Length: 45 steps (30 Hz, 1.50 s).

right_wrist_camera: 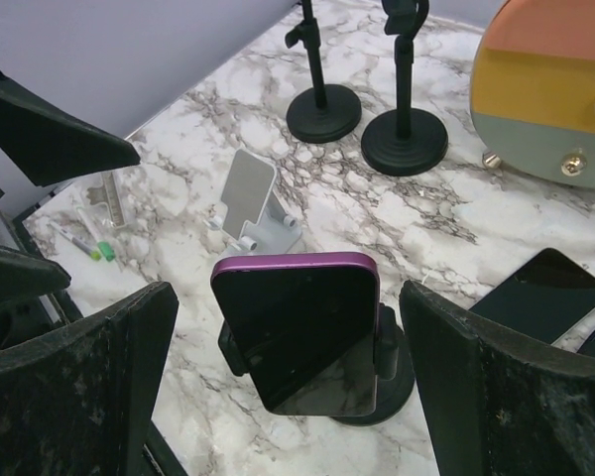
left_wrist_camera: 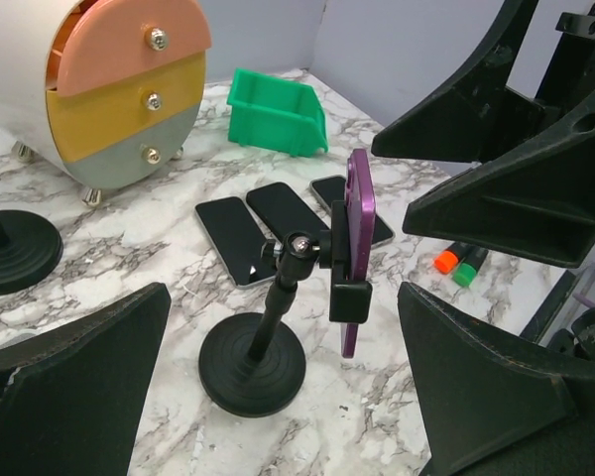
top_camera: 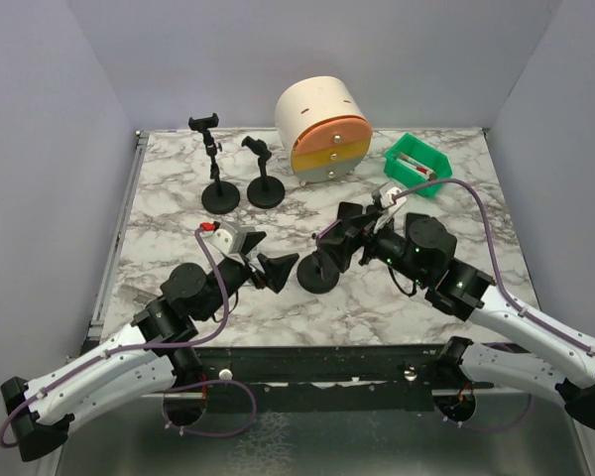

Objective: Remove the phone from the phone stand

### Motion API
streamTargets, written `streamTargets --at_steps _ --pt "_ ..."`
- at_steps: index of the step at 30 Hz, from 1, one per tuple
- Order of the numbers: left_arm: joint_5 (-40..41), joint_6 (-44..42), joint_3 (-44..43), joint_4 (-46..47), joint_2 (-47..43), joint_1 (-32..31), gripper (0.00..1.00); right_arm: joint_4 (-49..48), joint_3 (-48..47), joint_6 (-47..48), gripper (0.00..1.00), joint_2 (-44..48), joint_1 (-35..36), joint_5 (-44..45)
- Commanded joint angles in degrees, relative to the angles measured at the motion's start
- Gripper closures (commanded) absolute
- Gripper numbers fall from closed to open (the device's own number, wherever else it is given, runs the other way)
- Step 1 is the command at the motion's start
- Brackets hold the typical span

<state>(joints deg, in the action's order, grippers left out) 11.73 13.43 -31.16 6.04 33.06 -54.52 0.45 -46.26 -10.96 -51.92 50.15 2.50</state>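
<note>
Marble surface (top_camera: 169, 208) carries it all, with the stand out near the middle, between my two arms. My right gripper (right_wrist_camera: 290, 297) is spread wide and holds nothing. In the right wrist view its fingers sit one to each side of the phone, apart from it. My left gripper (left_wrist_camera: 283, 293) is just as wide and just as empty, and it points at the stand from the opposite side.

The stand (left_wrist_camera: 256, 369) is black, with a round base, a thin stem and a ball joint. Its clamp pinches the phone low on both long edges. The phone (right_wrist_camera: 297, 332), purple-backed, sits in that clamp close to upright, long axis running up and down, with its top leaning slightly.

What counts is which way it faces. The dark screen is turned toward my right gripper, straight ahead and a little below, so my right fingers close across the phone's width. My left gripper sees only the thin edge, and from that side the clamp block is in the way. I judge the right one better placed: go forward, close on the long edges above the clamp, then draw upward along the long axis.

Both grippers are near, but which is nearer I can't say for sure, since my right gripper probably hides the phone in the top view.
</note>
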Motion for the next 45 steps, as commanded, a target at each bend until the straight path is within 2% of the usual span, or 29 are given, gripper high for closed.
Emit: streamTargets --at_steps 1,14,22,27,36,45 --pt "-1.3 -0.6 -0.4 -0.1 0.6 -0.8 0.02 -0.6 -1.9 0.7 0.0 -1.5 -0.1 0.7" --pt "-0.9 -1.0 -0.4 -0.3 0.5 -1.5 0.02 -1.2 -2.5 2.4 0.01 -6.8 -0.2 1.4" --pt "-0.9 -1.1 -0.4 -0.4 0.9 -1.9 0.02 -1.4 -2.3 3.6 0.07 -7.2 -0.2 -0.5" --pt "-1.3 -0.7 -0.4 -0.4 1.7 -2.0 0.02 -1.5 -1.9 4.1 0.14 -6.6 -0.2 -1.5" --pt "-3.4 2.9 -0.2 1.1 7.3 -2.1 0.02 -2.0 -1.5 4.2 0.35 -6.4 -0.2 -1.6" --pt "-0.6 3.8 -1.1 3.5 13.9 -2.1 0.12 -0.9 -2.8 3.1 0.5 -6.7 -0.3 -0.6"
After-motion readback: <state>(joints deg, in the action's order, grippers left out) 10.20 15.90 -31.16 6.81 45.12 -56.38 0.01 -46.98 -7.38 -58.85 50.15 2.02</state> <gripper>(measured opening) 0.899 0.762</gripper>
